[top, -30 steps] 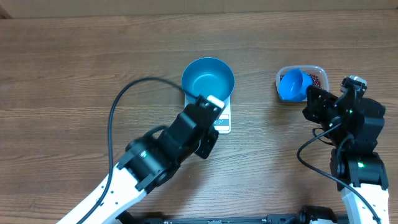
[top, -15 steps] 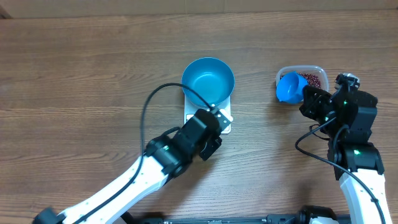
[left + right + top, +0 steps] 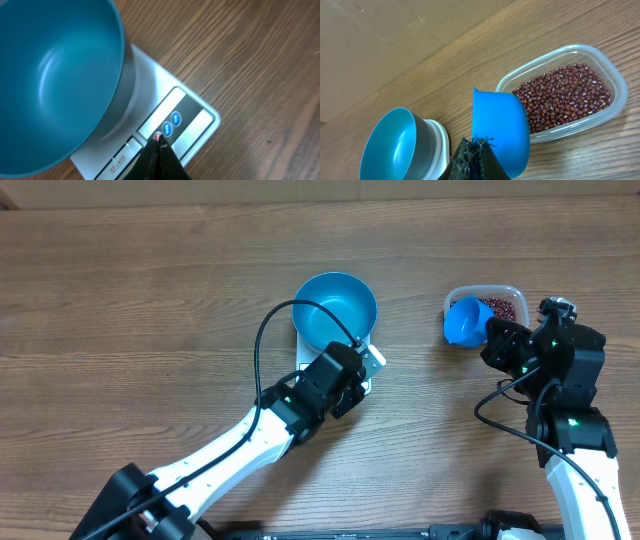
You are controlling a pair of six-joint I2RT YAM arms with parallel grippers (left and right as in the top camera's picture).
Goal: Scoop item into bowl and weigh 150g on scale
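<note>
The left gripper [image 3: 159, 146] is sitting pinched fully shut with nothing in it. Its tips are right at the little red button [image 3: 157, 136] on the front panel of the scale [image 3: 200, 117]. I can't tell if it's actually pushing the button down, or even touching it. The two blue buttons [image 3: 171, 124] are lying just past the fingertips, a bit to their right. The bowl [image 3: 55, 75] is sitting on the scale's platform, ahead and to the left of those fingers, and it's filling most of the wrist view with its teal inside showing.

The right gripper [image 3: 476, 150] is closed as well, but this one is clamping the near end of the scoop [image 3: 501, 131]. The scoop's cup is sticking out straight ahead of the fingers, tipped on its side. It's overlapping the near corner of the clear tub [image 3: 616, 92], and I can't tell whether it's touching the rim. The beans [image 3: 560, 97] are lying in that tub, ahead and to the right of the fingers. From this side, the bowl and scale are sitting off to the fingers' left on the wooden table [image 3: 120, 310], well apart from the tub.
</note>
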